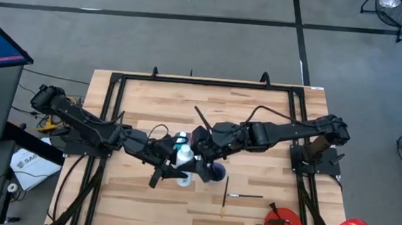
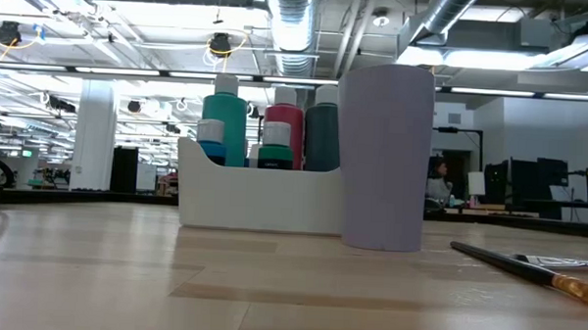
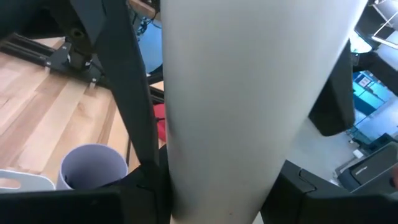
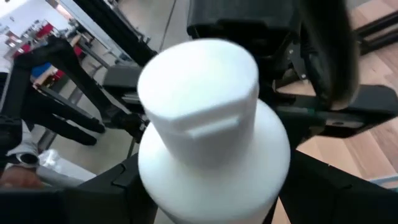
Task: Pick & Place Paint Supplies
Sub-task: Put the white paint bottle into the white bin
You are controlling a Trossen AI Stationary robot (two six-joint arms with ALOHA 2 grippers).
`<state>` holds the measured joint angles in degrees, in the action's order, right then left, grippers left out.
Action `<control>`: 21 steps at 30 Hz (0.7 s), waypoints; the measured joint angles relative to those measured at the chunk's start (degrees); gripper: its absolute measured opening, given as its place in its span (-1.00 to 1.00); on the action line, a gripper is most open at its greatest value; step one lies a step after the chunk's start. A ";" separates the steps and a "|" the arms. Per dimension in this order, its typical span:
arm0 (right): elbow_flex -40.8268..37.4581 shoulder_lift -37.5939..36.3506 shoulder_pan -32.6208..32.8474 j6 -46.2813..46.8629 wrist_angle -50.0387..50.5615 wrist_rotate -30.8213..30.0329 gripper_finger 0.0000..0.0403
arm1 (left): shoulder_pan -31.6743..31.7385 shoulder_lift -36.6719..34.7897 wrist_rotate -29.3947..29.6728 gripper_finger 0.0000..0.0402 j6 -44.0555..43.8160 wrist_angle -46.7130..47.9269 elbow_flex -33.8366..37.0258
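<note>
The wooden table (image 1: 257, 124) carries both dark arms, which meet near its middle. A white tray (image 2: 263, 198) stands there, and five paint bottles sit upright in it: a teal one (image 2: 224, 123), a red one (image 2: 283, 130), a dark grey-green one (image 2: 322, 135) and two smaller ones, all with white caps. A pale purple cup (image 2: 384, 158) stands just beside the tray.

The left gripper (image 1: 171, 169) is clamped on a white bottle (image 3: 249, 93), whose body fills the left wrist view between the dark fingers (image 3: 134, 93). The right gripper (image 1: 199, 158) is closing around a white bottle's cap end (image 4: 205, 124); whether it is the same bottle, I cannot tell.

A thin brush (image 2: 535, 273) lies flat on the table near the cup. Another brush (image 1: 224, 197) lies near it in the high view.
</note>
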<state>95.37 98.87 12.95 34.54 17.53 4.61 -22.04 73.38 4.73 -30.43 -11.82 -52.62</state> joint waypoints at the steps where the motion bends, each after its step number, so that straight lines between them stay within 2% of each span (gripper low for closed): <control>1: 0.00 -0.02 -0.08 0.00 -0.22 0.01 0.29 | 0.00 0.00 0.07 -0.22 -0.01 -0.21 0.00; 5: 0.01 -0.02 -0.09 0.02 -0.19 -0.03 0.22 | 0.00 0.00 0.19 -0.22 -0.05 0.16 0.00; 11: 0.02 -0.02 0.43 1.12 -0.17 -0.65 -0.12 | 0.00 0.00 -0.02 -0.21 -0.56 0.07 0.00; 16: 0.00 -0.02 1.31 2.38 -0.17 -2.46 -0.12 | 0.00 0.00 -0.53 -0.15 -0.62 0.03 -0.02; 21: 0.02 -0.80 2.97 3.45 0.59 -8.47 -0.15 | 0.02 -0.15 -0.41 0.09 -1.23 0.54 -0.15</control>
<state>95.39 98.07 15.92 38.00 18.13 -3.86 -22.02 73.24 4.32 -31.66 -11.28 -52.77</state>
